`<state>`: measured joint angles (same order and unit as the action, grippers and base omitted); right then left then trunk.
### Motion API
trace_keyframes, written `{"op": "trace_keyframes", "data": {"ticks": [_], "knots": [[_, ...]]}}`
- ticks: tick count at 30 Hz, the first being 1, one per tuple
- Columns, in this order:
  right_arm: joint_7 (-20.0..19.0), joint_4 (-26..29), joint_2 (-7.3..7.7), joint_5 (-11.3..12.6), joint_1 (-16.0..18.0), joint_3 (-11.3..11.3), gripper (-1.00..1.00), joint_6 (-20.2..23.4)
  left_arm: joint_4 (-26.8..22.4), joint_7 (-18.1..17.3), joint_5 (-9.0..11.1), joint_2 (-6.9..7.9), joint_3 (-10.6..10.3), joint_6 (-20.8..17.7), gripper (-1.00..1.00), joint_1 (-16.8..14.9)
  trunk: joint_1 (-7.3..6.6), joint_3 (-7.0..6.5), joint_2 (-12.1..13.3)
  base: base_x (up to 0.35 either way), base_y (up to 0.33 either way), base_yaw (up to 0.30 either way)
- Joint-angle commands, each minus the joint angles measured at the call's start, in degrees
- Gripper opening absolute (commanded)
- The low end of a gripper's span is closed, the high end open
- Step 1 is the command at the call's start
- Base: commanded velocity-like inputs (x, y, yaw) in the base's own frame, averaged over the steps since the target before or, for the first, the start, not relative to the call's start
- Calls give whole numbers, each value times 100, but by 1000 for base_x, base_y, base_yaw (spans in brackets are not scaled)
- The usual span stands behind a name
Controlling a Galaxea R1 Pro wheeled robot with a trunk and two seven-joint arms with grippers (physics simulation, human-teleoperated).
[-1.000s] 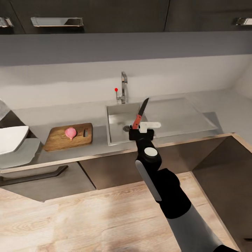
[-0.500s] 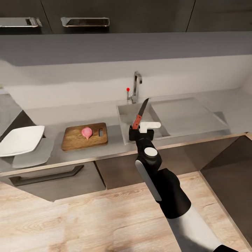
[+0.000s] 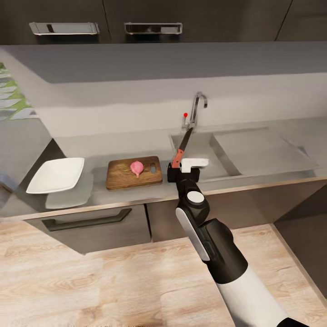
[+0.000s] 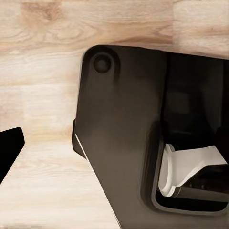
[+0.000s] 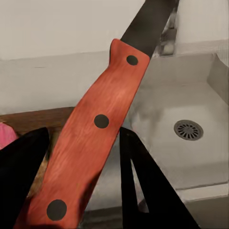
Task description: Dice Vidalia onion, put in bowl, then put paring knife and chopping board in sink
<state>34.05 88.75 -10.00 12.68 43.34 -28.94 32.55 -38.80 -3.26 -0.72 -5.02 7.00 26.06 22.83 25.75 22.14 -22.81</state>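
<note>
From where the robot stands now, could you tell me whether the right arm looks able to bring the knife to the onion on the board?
Probably yes: the right tool holds the paring knife beside the chopping board, with nothing between it and the onion.

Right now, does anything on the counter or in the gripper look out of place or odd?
Nothing spilled or damaged. The onion sits whole on the chopping board, and the bowl stands beside it on the countertop. The right gripper holds the paring knife blade up, tilted toward the sink, not aimed at the board.
</note>
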Motion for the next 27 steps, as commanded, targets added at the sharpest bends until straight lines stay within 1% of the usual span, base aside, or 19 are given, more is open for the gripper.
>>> {"op": "trace_keyframes", "data": {"ticks": [1, 6, 10, 11, 12, 13, 14, 16, 17, 18, 19, 20, 21, 23, 27], "knots": [[57, 3, 0, 51, 7, -10, -100, 15, -8, -34, -8, -8, 30, 4, 100, 3, 4, 9, -11, -5, 22, 268], [57, 2, 0, 41, 7, -7, -100, 15, -3, -34, -8, -8, 30, 3, 100, 3, 4, 9, -11, -1, 6, 238], [67, 2, 0, 23, 7, -13, -100, 82, 42, -34, -13, -8, 29, 2, 100, 3, 4, 9, -11, 0, 1, 46], [81, 5, 0, -24, 7, -17, -100, 164, 49, -34, -13, -8, 29, 3, 100, 3, 4, 9, -11, 0, 0, 12], [106, 16, 0, -266, 7, -103, -100, 468, 69, -34, -10, -6, 29, -1, 100, 3, 4, 9, -11, 0, 0, 5], [114, 17, 0, -489, 7, -228, -100, 625, 78, -34, -11, -5, 29, -3, 100, 3, 4, 9, -11, 0, 0, 3], [119, 18, 0, -789, 7, -402, -100, 761, 85, -34, -10, -5, 29, -3, 100, 1, 4, 9, -11, 0, 0, 2], [124, 19, 0, -1559, 7, -770, -100, 1030, 98, -34, -10, -7, 29, -4, 100, -2, 4, 9, -11, 0, 0, 1], [125, 17, 0, -1967, 7, -912, -100, 1240, 103, -34, -12, -7, 29, -4, 100, -3, 4, 9, -11, 0, 0, 0], [110, 9, 0, -2495, 7, -1057, -100, 1665, 107, -34, -14, -8, 29, -4, 100, -3, 4, 9, -11, 0, 0, 0], [94, 2, 0, -2727, 7, -1119, -100, 1931, 111, -34, -15, -8, 29, -4, 100, -4, 4, 9, -11, 0, 0, 0], [84, -5, 0, -2878, 7, -1158, -100, 2102, 116, -34, -14, -8, 29, -4, 100, -5, 4, 9, -11, 0, 0, 0], [78, -9, 0, -2975, 7, -1183, -100, 2205, 120, -34, -12, -8, 29, -4, 100, -4, 4, 9, -11, 0, 0, 0], [70, -16, 0, -3098, 7, -1212, -100, 2338, 127, -34, -13, -8, 29, -4, 100, -4, 4, 9, -11, 0, 0, 0], [67, -76, 0, -3150, 7, -1218, -100, 2393, 157, -34, -16, -8, 29, -5, 100, -3, 4, 9, -11, 0, 0, 0]]}}
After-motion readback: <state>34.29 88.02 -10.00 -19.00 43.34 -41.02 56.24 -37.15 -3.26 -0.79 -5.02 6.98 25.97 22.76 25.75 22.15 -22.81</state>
